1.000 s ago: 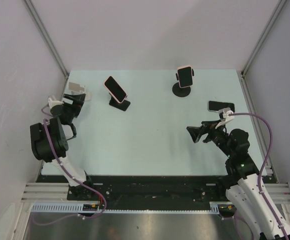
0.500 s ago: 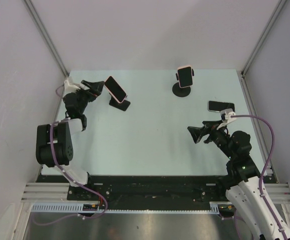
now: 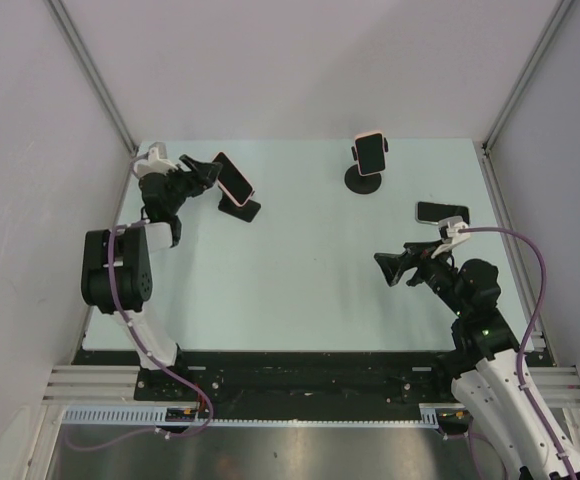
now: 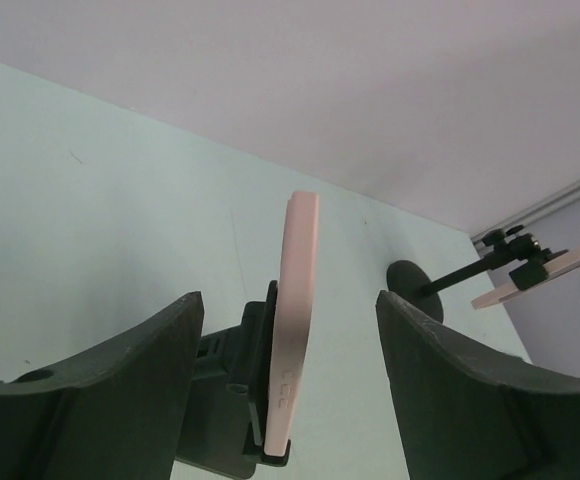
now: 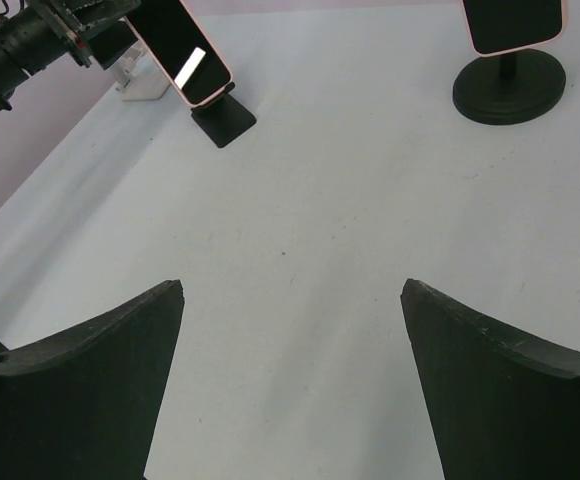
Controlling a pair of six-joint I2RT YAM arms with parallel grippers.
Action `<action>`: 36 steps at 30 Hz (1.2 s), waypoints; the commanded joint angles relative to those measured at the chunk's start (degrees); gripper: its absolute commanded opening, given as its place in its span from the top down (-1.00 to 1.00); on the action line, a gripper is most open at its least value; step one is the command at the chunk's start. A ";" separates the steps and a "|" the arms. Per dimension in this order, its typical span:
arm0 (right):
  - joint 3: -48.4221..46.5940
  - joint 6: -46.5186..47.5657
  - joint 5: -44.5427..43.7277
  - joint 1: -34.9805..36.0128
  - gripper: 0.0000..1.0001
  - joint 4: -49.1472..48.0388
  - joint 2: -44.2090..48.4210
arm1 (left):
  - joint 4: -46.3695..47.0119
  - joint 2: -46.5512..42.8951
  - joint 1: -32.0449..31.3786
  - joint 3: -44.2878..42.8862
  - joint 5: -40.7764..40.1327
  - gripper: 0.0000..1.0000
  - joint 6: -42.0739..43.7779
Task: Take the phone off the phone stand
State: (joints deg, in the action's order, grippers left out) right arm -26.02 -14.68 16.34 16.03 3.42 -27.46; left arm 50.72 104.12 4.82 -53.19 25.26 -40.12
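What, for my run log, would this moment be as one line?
phase: reach | left claw: open, one finger each side of pink phone, no contact seen | pink phone: on its stand | right claw: open, idle

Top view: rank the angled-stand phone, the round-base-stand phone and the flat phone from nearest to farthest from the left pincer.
1. The angled-stand phone, far left, right beside the left pincer.
2. The round-base-stand phone, at the far edge, right of centre.
3. The flat phone, lying near the right edge.
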 commanded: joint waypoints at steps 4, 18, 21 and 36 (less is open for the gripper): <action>-0.26 0.88 -0.25 0.31 -0.91 -1.14 -0.84 | -2.11 1.44 -1.57 -3.76 1.02 -0.24 5.22; -0.26 0.79 -0.08 0.23 -0.91 -0.96 -0.05 | -2.82 -1.45 -2.09 -4.29 4.27 0.80 6.37; -0.35 0.70 -0.08 0.23 -0.91 -1.13 0.30 | -2.99 -3.04 -2.09 -4.73 4.54 0.93 6.02; -1.93 -1.40 1.85 0.32 -1.00 -0.17 0.22 | -2.99 -13.05 -2.97 -4.03 5.86 0.99 0.67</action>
State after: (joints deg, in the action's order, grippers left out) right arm -26.02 -14.72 16.51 16.08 3.73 -26.37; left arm 42.50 98.17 2.85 -55.00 28.97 -35.24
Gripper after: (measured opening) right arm 0.993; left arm 0.174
